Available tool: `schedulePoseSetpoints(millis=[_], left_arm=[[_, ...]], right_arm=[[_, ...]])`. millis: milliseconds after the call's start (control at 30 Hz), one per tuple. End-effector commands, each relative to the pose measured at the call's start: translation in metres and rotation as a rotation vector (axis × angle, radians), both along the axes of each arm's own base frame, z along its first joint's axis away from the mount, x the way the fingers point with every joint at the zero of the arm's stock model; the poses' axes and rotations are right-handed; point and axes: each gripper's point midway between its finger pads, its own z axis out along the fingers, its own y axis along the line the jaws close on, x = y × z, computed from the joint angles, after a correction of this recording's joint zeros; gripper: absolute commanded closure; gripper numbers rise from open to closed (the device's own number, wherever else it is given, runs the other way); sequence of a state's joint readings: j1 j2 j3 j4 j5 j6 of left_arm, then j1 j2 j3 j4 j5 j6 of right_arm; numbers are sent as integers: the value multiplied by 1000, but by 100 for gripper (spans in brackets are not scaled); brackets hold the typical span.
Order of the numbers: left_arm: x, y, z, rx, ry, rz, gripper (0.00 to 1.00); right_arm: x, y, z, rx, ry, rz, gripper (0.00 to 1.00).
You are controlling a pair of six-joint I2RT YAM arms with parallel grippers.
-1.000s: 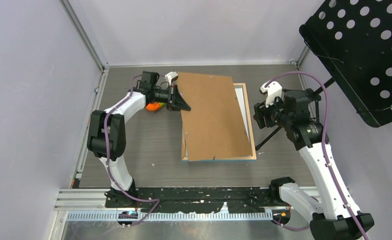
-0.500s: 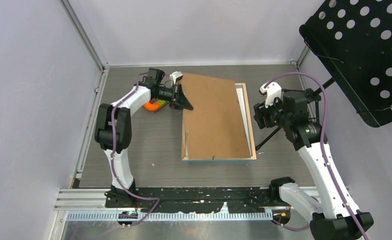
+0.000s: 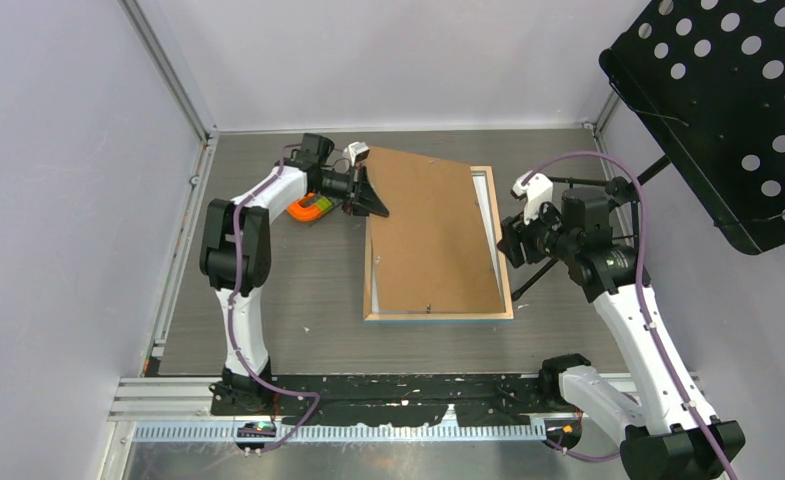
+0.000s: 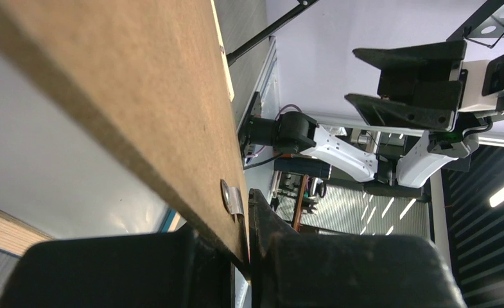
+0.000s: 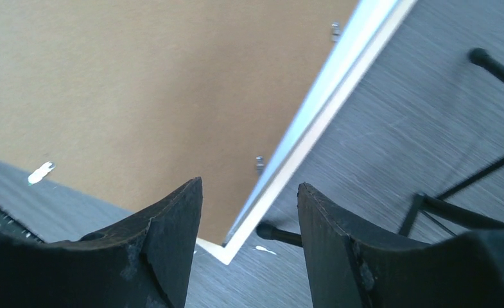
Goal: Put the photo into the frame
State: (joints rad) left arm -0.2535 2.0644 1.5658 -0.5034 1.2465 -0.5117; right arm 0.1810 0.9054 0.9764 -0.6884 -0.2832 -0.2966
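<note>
The frame (image 3: 438, 316) lies back-up on the surface (image 3: 298, 290), its light wood rim showing. We cannot see the photo; presumably it sits beneath the flat, matte brown backing board (image 3: 428, 230). The left fingers (image 4: 339, 269) are clamped on the board's left edge, holding it askew over the frame. The right fingers (image 5: 153, 244) hang apart, empty, above the right rim. We judge the board needs squaring and lowering next.
</note>
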Motion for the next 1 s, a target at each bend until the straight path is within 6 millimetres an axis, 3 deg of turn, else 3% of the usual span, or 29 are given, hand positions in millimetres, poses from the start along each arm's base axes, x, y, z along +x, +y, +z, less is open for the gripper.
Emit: schedulePoseSetpoints(millis=[0, 367, 967], left_arm=[[-2, -4, 32, -98, -55, -67, 100], [-4, -4, 32, -98, -67, -73, 100], [14, -9, 37, -121, -86, -89, 100]], right_arm=[[-17, 29, 1, 85, 4, 186, 37], [-32, 72, -13, 53, 37, 355, 34], [-28, 75, -19, 43, 54, 353, 34]])
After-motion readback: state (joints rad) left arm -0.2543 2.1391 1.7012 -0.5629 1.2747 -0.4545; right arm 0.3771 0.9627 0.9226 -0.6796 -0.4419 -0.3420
